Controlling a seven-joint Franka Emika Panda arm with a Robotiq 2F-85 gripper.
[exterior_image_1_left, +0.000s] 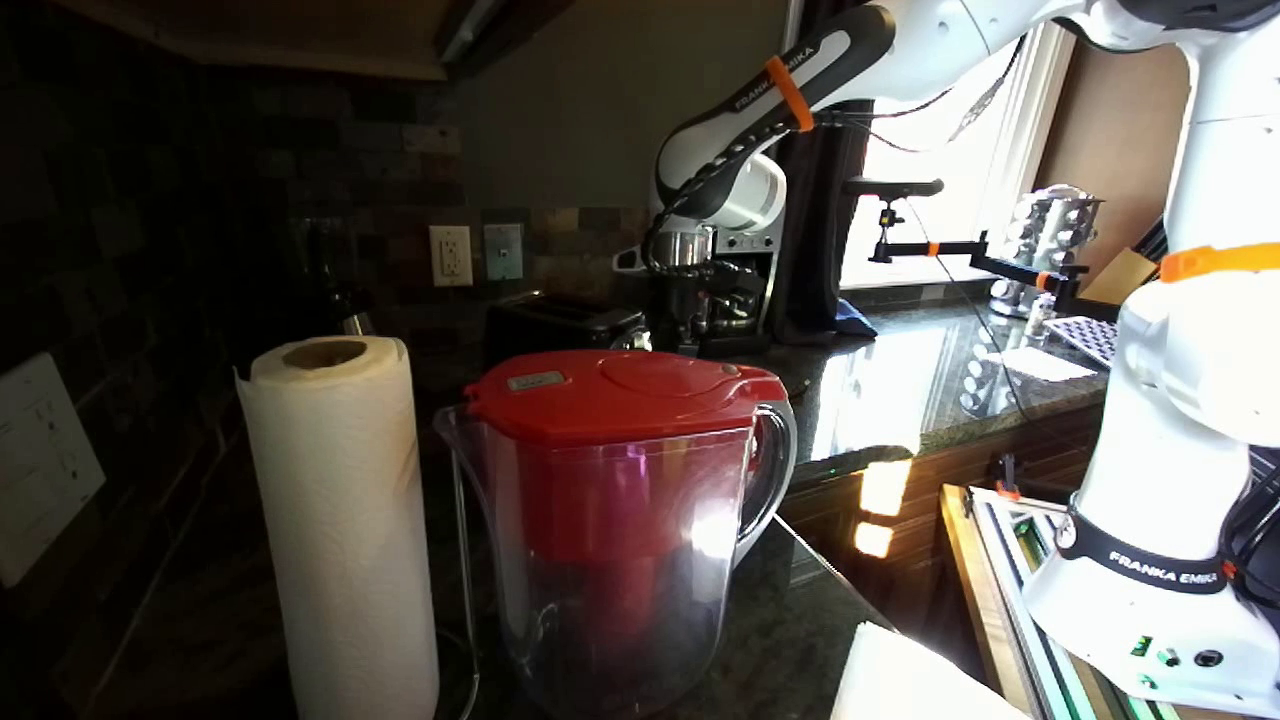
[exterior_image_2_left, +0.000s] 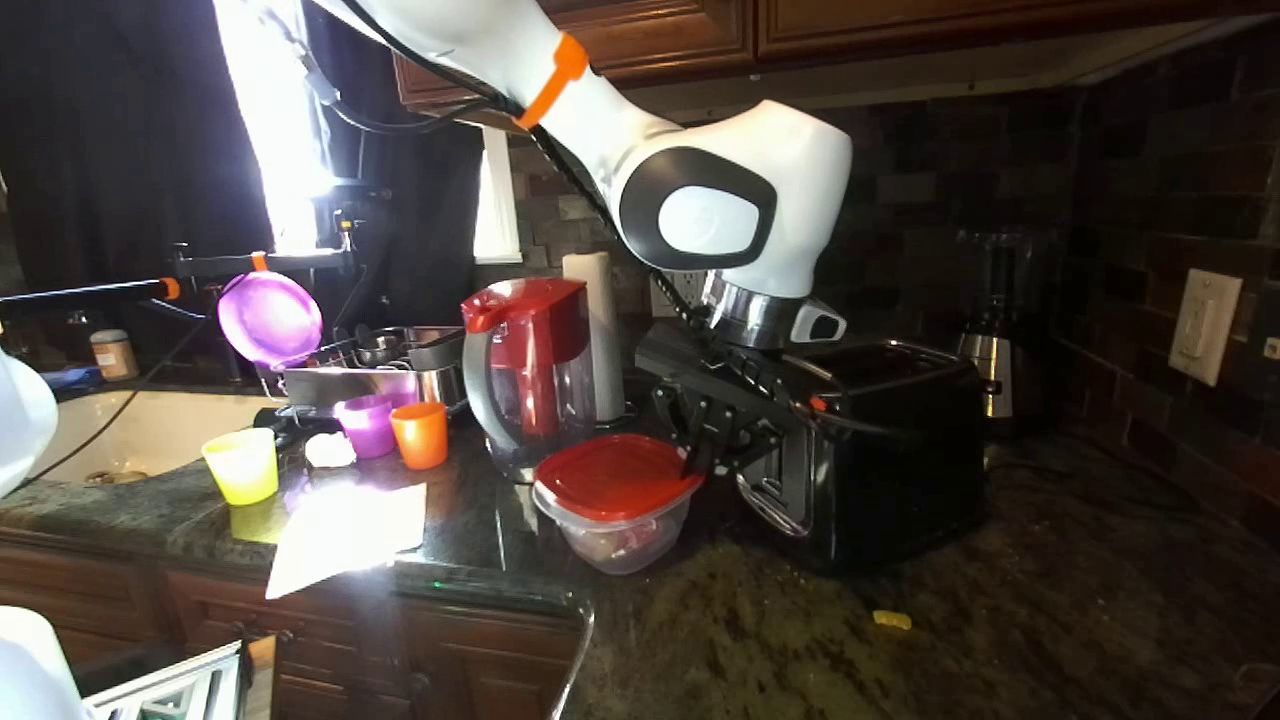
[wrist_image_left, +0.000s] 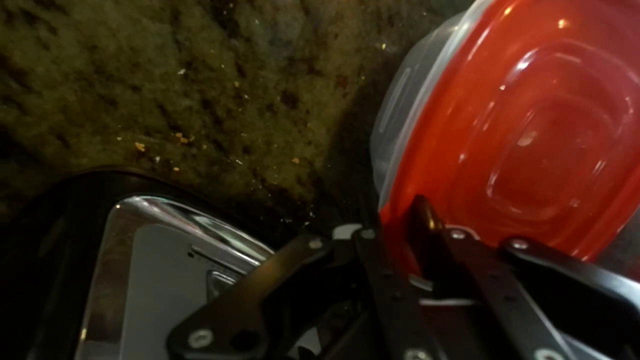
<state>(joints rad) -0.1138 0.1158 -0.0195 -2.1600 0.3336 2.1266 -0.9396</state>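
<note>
A clear container with a red lid (exterior_image_2_left: 615, 478) stands on the dark counter in an exterior view. In the wrist view its red lid (wrist_image_left: 545, 150) fills the upper right. My gripper (wrist_image_left: 397, 215) straddles the lid's near rim: one finger lies along the outer edge, the other over the lid's inner side. The narrow gap is filled by the rim, so the jaws look shut on it. In an exterior view the gripper (exterior_image_2_left: 705, 455) points down between the container and a black toaster (exterior_image_2_left: 900, 470). The toaster's chrome end (wrist_image_left: 170, 280) shows at lower left in the wrist view.
A red-lidded pitcher (exterior_image_1_left: 620, 400) and a paper towel roll (exterior_image_1_left: 340, 520) stand on the counter. Yellow (exterior_image_2_left: 240, 465), purple (exterior_image_2_left: 366, 425) and orange (exterior_image_2_left: 420, 435) cups stand near the sink (exterior_image_2_left: 120, 420). A small yellow piece (exterior_image_2_left: 892, 620) lies in front of the toaster.
</note>
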